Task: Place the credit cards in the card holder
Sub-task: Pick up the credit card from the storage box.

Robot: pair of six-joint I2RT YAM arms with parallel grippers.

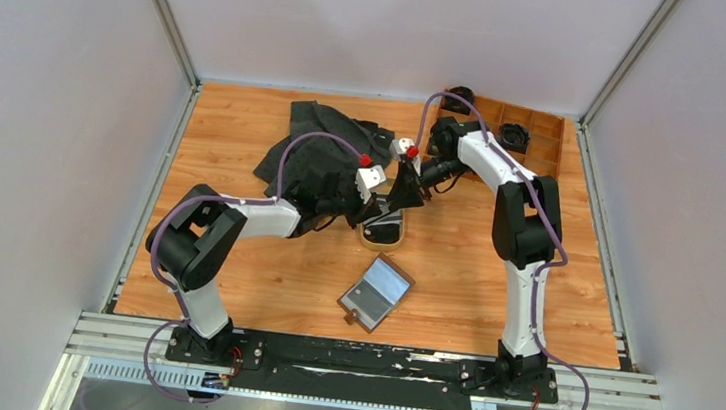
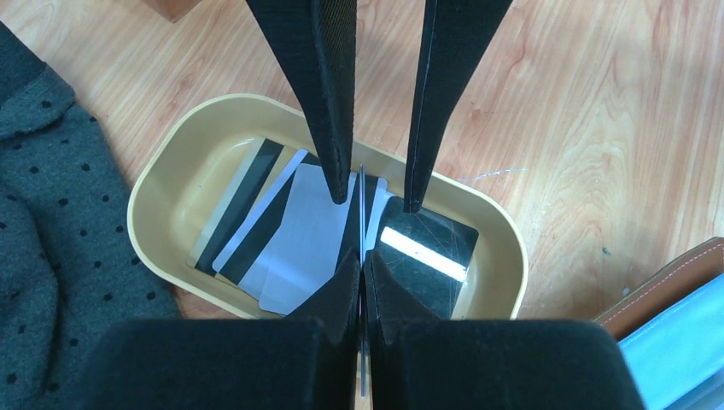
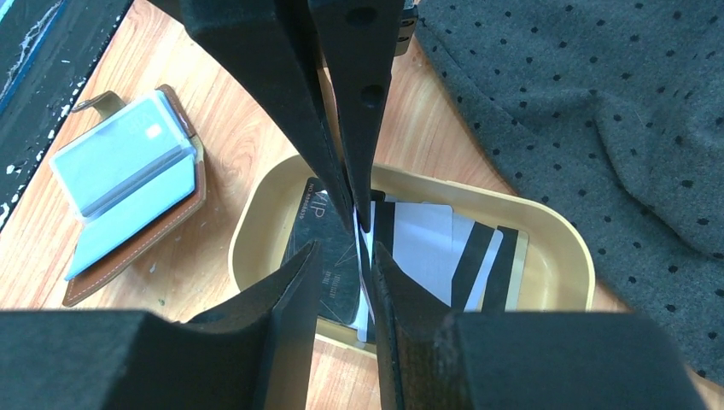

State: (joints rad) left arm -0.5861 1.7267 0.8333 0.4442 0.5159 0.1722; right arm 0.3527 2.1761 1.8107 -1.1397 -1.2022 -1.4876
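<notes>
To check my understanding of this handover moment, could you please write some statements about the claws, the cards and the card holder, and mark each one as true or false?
1. The left claw is shut on a card, which it holds on edge above the tray. True.
2. The right claw clamps the same card. False: it stands open, with the card in the gap.
3. The card holder is snapped closed. False: it lies open, with its clear sleeves showing.
4. Several other cards lie flat inside the tray. True.
</notes>
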